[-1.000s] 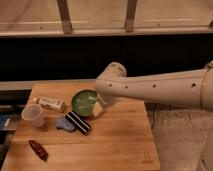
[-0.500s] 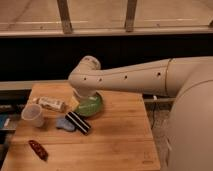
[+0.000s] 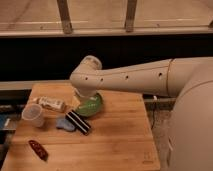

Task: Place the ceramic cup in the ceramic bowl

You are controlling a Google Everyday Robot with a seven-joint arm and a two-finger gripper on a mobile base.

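A pale ceramic cup point(image 3: 32, 115) stands upright at the left side of the wooden table point(image 3: 120, 145). A green ceramic bowl point(image 3: 91, 106) sits near the table's middle, and my arm covers its back half. My arm reaches in from the right, with its rounded wrist above the bowl. My gripper point(image 3: 86, 96) points down at the bowl's far rim and is mostly hidden under the wrist. The cup stands free, well left of the gripper.
A small bottle point(image 3: 50, 103) lies between cup and bowl. A blue object point(image 3: 63, 123) and a black striped bar point(image 3: 78, 122) lie in front of the bowl. A red packet point(image 3: 37, 149) lies at the front left. A dark rail runs behind the table.
My arm has swung left across the table, from right of the bowl to over it. The wrist now hides the bowl's back half. The objects have not moved.
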